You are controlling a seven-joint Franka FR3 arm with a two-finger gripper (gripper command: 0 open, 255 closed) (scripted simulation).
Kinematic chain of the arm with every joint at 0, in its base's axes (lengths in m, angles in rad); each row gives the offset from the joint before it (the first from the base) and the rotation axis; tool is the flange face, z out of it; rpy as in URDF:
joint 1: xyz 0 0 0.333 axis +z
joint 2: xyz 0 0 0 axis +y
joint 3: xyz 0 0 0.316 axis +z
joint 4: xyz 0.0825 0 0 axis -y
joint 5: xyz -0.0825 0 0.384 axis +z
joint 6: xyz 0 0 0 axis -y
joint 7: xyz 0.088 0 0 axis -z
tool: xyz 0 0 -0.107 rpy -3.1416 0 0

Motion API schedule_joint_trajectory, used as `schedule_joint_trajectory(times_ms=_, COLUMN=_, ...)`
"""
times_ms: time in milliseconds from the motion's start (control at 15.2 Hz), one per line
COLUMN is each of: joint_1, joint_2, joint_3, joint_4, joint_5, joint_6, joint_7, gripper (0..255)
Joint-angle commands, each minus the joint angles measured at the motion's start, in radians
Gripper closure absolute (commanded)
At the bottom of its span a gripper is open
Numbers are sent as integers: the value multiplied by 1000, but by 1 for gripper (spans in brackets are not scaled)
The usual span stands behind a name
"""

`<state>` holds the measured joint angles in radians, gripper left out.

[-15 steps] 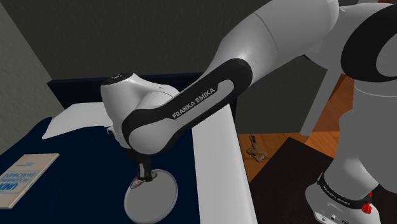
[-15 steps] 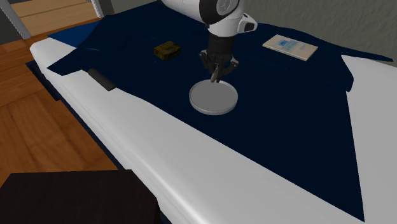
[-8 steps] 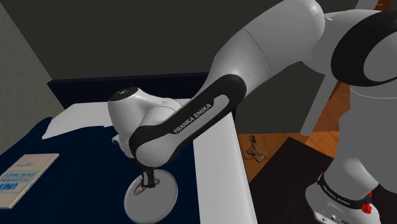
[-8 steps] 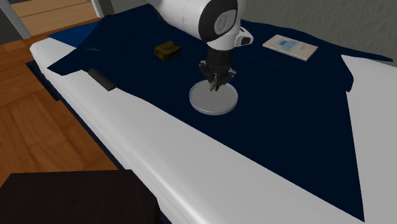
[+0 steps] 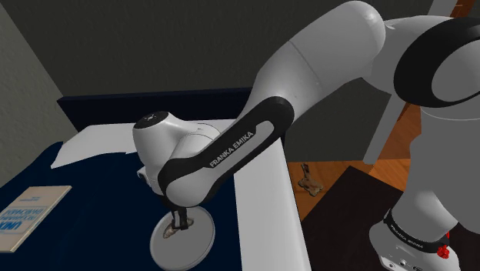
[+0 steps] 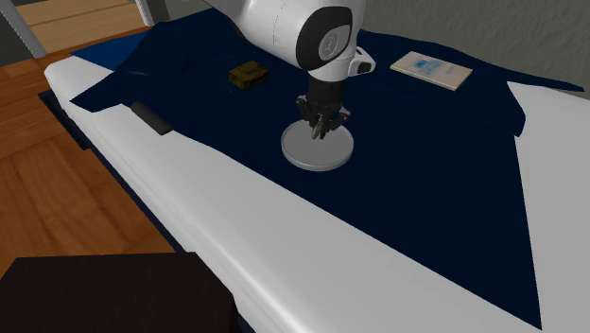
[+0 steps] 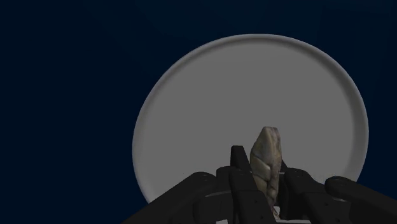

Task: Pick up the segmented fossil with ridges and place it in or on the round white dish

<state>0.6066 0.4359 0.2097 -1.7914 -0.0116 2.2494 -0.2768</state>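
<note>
While clamped on the ridged fossil, the end effector hangs over the grey dish.

— How much of the fossil shows?
— The upper end. The lower end is hidden between the jaws, which also cover the rim of the dish nearest them.
— And from the shoulder view?
— The jaws hide part of the dish there too, and the left edge cuts off the book.
— That small brown thing?
— Too small to tell.
</note>
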Motion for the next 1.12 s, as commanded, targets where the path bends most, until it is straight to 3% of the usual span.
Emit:
schedule_joint_trajectory(times_ms=0, joint_1=0, joint_2=0, joint_3=0, joint_4=0, joint_5=0, joint_6=0, joint_7=0, gripper=255)
schedule_joint_trajectory(times_ms=66, joint_1=0, joint_2=0, joint_3=0, joint_4=0, joint_5=0, joint_6=0, joint_7=0, gripper=255)
schedule_joint_trajectory(times_ms=132, joint_1=0, joint_2=0, joint_3=0, joint_4=0, joint_5=0, joint_6=0, joint_7=0, gripper=0)
schedule_joint_trajectory(times_ms=462, joint_1=0, joint_2=0, joint_3=0, joint_4=0, joint_5=0, joint_6=0, joint_7=0, gripper=0)
schedule_joint_trajectory(times_ms=726, joint_1=-11, joint_2=-65, joint_3=5, joint_4=38, joint_5=13, joint_6=-102, joint_7=-8, gripper=0)
schedule_joint_trajectory(times_ms=1056, joint_1=-11, joint_2=-65, joint_3=5, joint_4=38, joint_5=13, joint_6=-102, joint_7=-8, gripper=0)
